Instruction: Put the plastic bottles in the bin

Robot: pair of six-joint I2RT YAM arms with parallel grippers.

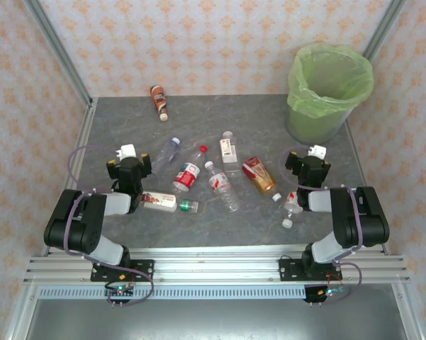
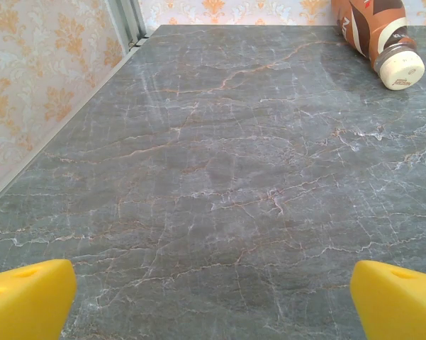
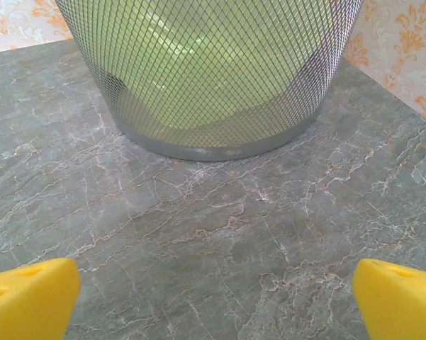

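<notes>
Grey, veined stone-look table top is enclosed by walls papered in a pale orange floral print, and aluminium rails run along the near edge.

At the back right corner the bin is stood upright. It is a tall round basket of silver wire mesh with a solid band at its foot. It is lined with a translucent light-green bag, whose rim is folded out over the top and whose folds are seen through the mesh.

The plastic bottles are scattered on their sides across the middle of the table, between the two arms. Among them are clear ones with red or white labels and an orange-brown one. A green-capped bottle lies just beside the left arm. A brown bottle with a cream cap lies well apart, near the back wall.

Bare table is left in front of the bin and over most of the rear left quarter.

The left gripper is spread wide, with bare stone between its yellow fingertips. The right gripper is spread likewise and faces the bin's foot.
</notes>
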